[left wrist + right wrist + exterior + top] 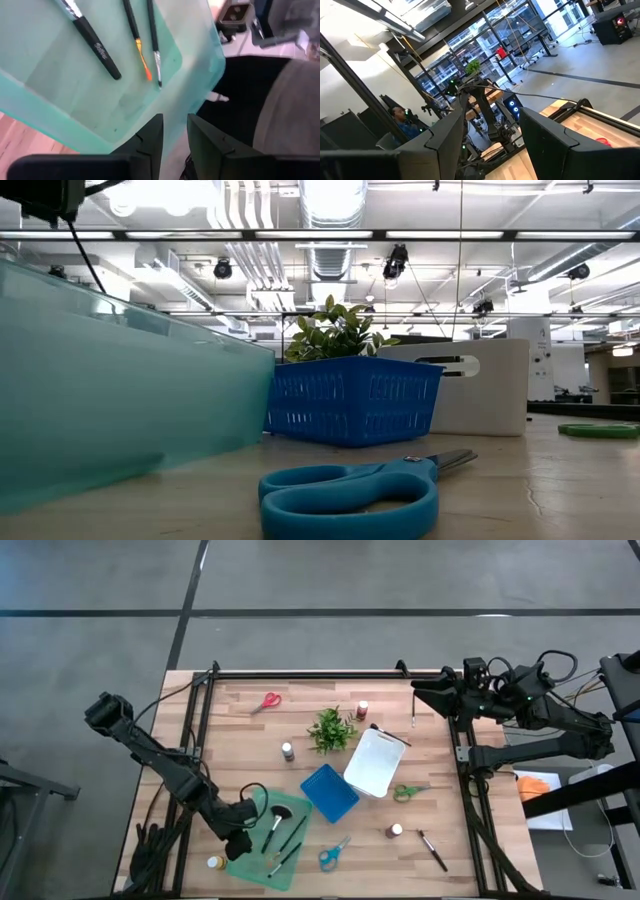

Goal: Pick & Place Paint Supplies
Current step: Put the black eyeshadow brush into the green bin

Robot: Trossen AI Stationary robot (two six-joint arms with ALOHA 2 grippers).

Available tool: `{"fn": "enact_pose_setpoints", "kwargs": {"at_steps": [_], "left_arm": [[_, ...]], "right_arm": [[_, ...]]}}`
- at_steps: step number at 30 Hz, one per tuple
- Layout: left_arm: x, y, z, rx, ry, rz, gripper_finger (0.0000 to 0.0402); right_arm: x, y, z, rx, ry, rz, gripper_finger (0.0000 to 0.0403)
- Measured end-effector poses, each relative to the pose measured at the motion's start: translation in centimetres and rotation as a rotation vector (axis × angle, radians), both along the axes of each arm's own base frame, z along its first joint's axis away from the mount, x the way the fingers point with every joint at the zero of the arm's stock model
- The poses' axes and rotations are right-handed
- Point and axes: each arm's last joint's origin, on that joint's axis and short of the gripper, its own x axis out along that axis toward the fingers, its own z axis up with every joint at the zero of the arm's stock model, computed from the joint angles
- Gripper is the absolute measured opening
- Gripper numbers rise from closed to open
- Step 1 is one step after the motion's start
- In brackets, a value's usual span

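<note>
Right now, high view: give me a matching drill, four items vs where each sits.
Items:
1. red scissors
2. blue scissors
3. green scissors
4. brushes

Places:
A. in the teal tray
B. far edge of the table, left of the plant
C. just right of the white bin
D. near edge, below the blue basket

Pairs: 1-B, 2-D, 3-C, 4-A
</note>
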Motion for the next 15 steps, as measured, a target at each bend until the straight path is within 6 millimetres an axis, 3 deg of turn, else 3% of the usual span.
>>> {"fn": "enact_pose_setpoints", "kwargs": {"at_steps": [8, 15], "left_arm": [[-1.1, 1.4, 3.2, -0.053, -0.168, -0.051, 0.0099], [-1.5, 5.4, 6.5, -0.065, -0.38, 0.034, 0.0099]], "right_arm": [[0.8, -0.7, -2.2, 0.141, 0.188, -0.193, 0.0192], [2.9, -2.1, -5.9, 0.303, 0.483, -0.265, 0.0192]]}}
